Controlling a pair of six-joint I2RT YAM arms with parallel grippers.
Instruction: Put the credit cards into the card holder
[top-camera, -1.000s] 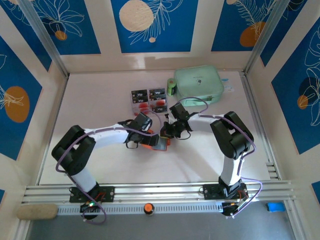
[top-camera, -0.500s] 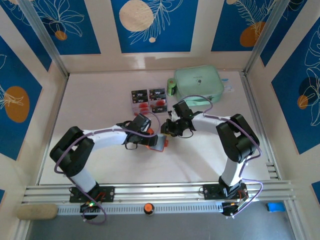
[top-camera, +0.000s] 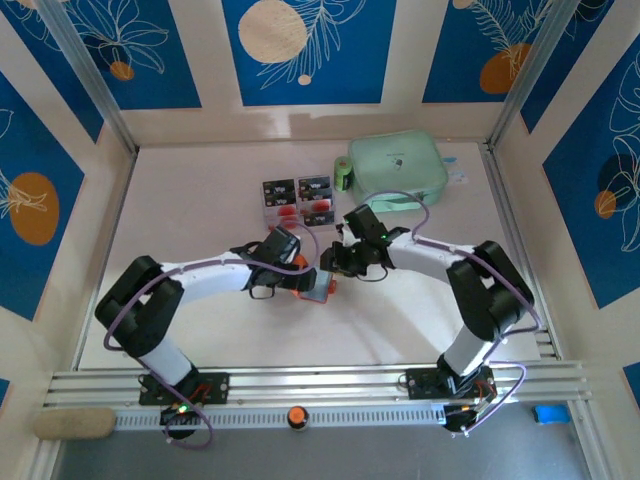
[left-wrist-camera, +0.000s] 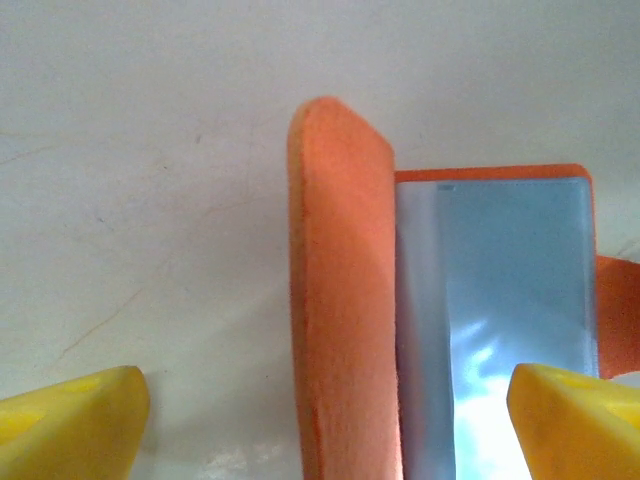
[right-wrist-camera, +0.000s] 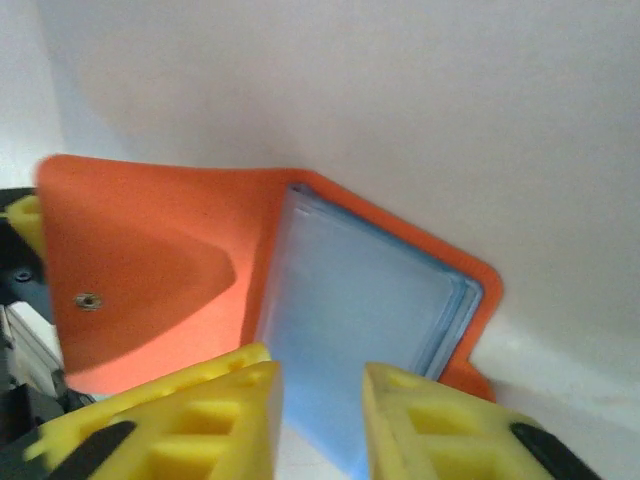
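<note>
white table (top-camera: 200, 200); left end effector (left-wrist-camera: 325, 420) gapes astride card holder (left-wrist-camera: 340, 290), right end effector (right-wrist-camera: 318, 392) narrow.

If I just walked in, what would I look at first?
The bright orange card holder, lying open in the middle of the white table, grabs the eye first, with the left gripper and right gripper poking at it from either side. Behind it, nearer the back wall, sit the credit cards and a big mint-green pouch.
</note>
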